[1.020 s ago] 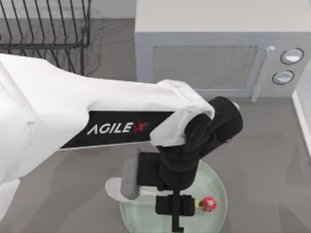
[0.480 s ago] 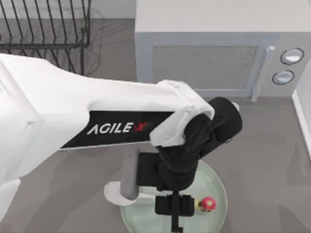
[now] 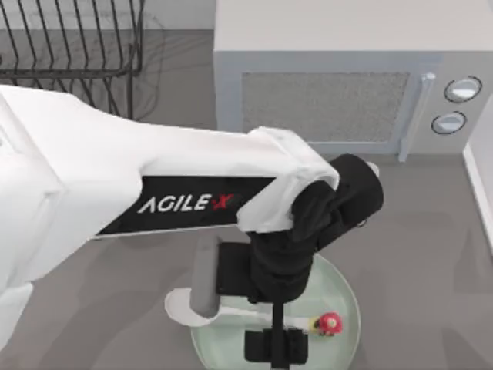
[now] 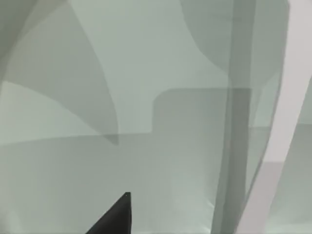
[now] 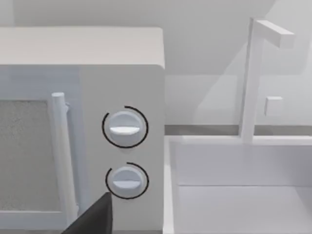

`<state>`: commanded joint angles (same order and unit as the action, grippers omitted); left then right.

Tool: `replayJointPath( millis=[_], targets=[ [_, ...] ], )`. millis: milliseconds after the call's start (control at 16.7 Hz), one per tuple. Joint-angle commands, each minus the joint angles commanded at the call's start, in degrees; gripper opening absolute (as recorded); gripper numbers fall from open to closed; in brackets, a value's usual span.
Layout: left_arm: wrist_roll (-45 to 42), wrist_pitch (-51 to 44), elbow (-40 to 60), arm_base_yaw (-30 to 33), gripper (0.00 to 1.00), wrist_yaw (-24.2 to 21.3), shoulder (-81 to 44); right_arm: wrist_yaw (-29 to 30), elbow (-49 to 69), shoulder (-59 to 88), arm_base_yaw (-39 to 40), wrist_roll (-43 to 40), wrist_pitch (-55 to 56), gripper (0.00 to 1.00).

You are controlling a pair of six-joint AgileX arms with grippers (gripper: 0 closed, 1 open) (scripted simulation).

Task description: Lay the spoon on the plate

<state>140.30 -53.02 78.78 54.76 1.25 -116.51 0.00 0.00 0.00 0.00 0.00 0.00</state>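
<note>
AgileX left arm is reaching in front of the microwave w/ its left gripper hanging low over the pale-green plate. The spoon is lying just behind the gripper, handle across the plate, bowl overhanging the rim on the arm's side, pink-red knob beside the fingers. Can't tell how wide the jaws are standing or whether they're touching the spoon. Judging by this, the laying looks about done; pulling clear is left. Right gripper is idling near the microwave dials.
</note>
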Motion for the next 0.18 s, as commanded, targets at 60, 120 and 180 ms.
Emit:
replayJointPath(
  millis=[60, 120, 180],
  targets=[
    [0.0, 0.0, 0.0, 0.0, 1.00, 0.0, 0.0, 0.0, 0.0, 0.0, 0.0, 0.0, 0.0, 1.00],
    [0.0, 0.0, 0.0, 0.0, 1.00, 0.0, 0.0, 0.0, 0.0, 0.0, 0.0, 0.0, 0.0, 1.00],
    [0.0, 0.0, 0.0, 0.0, 1.00, 0.0, 0.0, 0.0, 0.0, 0.0, 0.0, 0.0, 0.0, 1.00]
  ],
)
